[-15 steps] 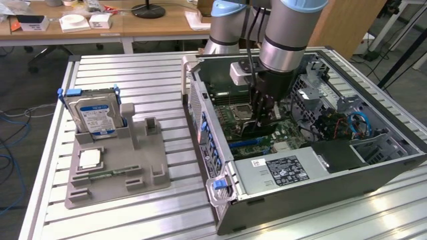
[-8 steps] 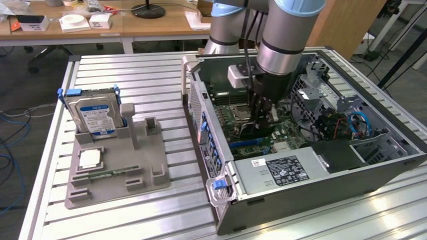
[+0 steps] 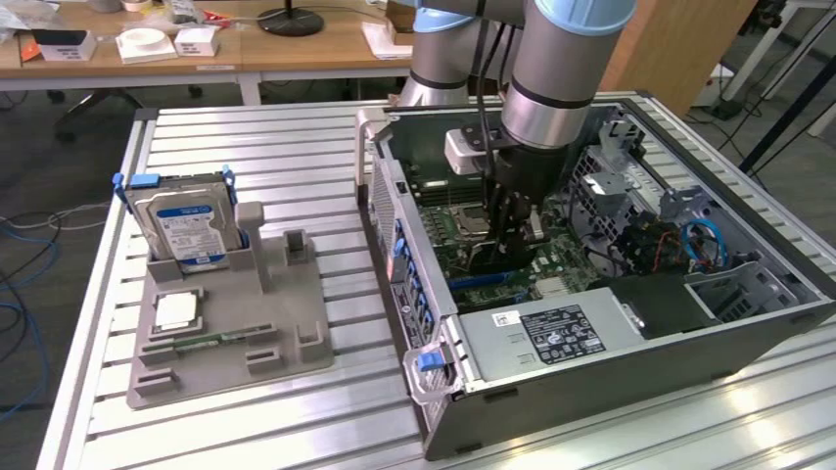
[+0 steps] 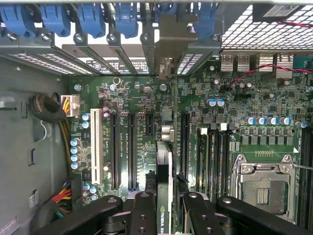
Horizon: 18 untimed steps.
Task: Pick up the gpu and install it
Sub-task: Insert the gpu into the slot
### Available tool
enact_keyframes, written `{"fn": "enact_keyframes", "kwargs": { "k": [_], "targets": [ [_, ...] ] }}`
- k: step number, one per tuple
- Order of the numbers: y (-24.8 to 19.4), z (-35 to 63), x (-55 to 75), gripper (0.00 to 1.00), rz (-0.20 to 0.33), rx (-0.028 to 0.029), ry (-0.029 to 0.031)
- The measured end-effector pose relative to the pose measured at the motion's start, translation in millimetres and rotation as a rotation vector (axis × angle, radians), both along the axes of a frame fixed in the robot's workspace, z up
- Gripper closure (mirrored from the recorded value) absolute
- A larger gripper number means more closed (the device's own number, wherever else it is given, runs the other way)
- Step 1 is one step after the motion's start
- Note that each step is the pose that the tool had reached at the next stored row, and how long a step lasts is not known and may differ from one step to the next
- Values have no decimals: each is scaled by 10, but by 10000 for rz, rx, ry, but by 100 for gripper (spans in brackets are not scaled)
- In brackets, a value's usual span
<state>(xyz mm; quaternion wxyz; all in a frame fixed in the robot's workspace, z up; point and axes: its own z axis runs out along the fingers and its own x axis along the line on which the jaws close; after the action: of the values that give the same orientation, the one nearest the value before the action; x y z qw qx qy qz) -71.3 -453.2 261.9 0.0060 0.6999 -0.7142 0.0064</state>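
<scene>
Green-backed gpu (image 4: pixel 165 171) sits clamped edge-on between the gripper (image 4: pixel 165 208) jaws; you should keep it square above the motherboard slot (image 4: pixel 166 132).

A robotics lab or workshop: an opened computer case (image 3: pixel 588 294) lies on a slotted aluminium table (image 3: pixel 235 137), beside a grey parts fixture (image 3: pixel 235 333); wooden desks (image 3: pixel 196 39) with boxes stand at the far side, cables (image 3: pixel 26 235) trailing across the floor.
</scene>
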Motion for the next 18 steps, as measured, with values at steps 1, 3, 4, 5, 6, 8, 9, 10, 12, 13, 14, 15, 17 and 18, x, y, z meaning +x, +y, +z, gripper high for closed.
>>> {"fn": "enact_keyframes", "kwargs": {
  "k": [1, 3, 4, 5, 6, 8, 9, 10, 12, 13, 14, 15, 17, 18],
  "targets": [
    [0, 0, 0, 74, 0, 0, 0],
    [1, -7, 0, 74, 0, 3, -1],
    [1, -12, 0, 74, 0, 3, -1],
    [0, -16, 0, 74, 0, 0, 0],
    [0, -21, -1, 74, 0, -1, -1],
    [0, -32, -1, 74, 0, -3, 0],
    [0, -37, -1, 74, 0, -4, 0],
    [0, -42, -1, 74, 0, -6, 0],
    [0, -50, -1, 74, 0, -11, 1],
    [0, -54, -1, 74, 0, -13, 0],
    [0, -59, -1, 74, 0, -13, -1],
    [0, -64, -1, 74, 0, -14, -1],
    [0, -74, -1, 74, 0, -17, 0],
    [0, -80, -1, 74, 0, -17, -1]
  ]
}}
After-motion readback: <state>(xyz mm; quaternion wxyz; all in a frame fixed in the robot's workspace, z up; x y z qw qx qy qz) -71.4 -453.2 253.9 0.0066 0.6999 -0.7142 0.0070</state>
